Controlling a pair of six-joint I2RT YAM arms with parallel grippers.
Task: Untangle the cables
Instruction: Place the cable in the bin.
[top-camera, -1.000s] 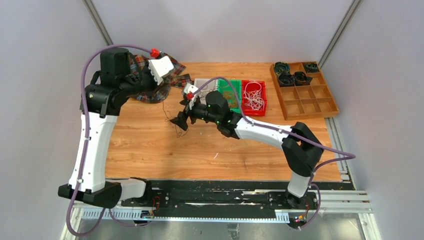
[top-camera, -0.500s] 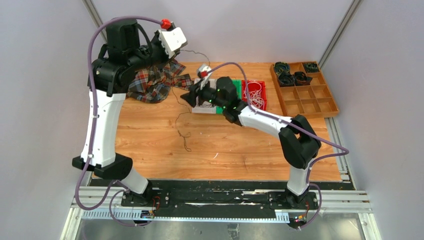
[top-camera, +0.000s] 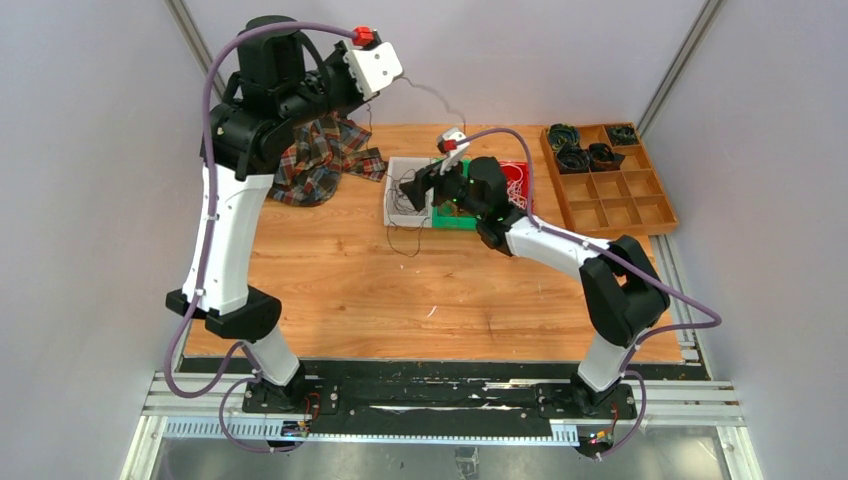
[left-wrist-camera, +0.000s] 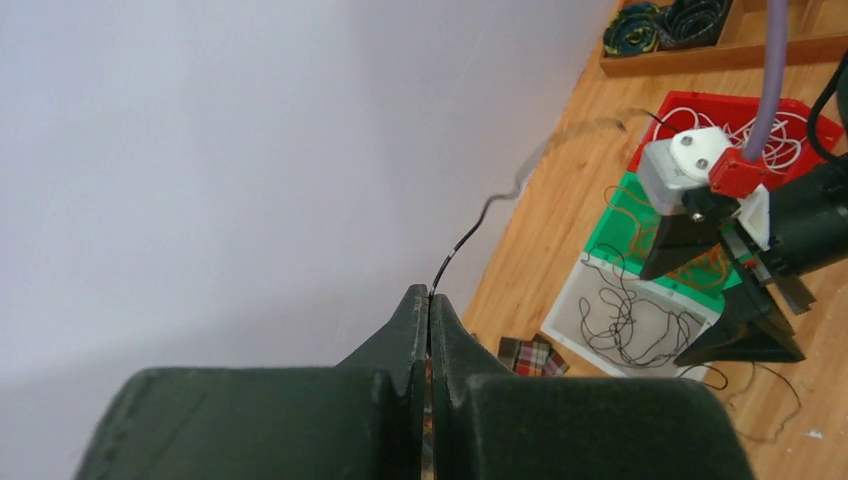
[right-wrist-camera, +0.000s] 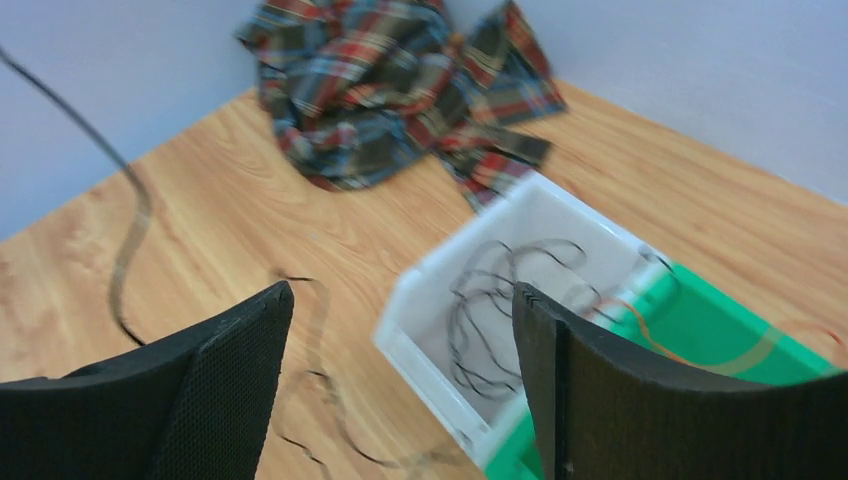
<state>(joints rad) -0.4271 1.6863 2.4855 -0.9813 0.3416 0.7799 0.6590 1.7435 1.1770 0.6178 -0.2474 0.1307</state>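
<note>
Left gripper (left-wrist-camera: 429, 300) sits high near the middle, jaws pinched shut on a thin black cable (left-wrist-camera: 470, 233). The cable's long axis runs from that pinch rightward and down toward the bins. Its slack tail loops on the wooden table (top-camera: 320, 290) just near of the white plastic bin (right-wrist-camera: 420, 350). Right gripper (right-wrist-camera: 400, 292) hovers over that bin, jaws spread wide, holding nothing. It's the farther arm from the hanging run, and the tail lies on its near side. There's open table nearward. The back wall is close behind the left gripper, the crumpled plaid cloth (top-camera: 320, 165) sits far left, and the green plastic bin (left-wrist-camera: 600, 235) touches the white bin's right side.
</note>
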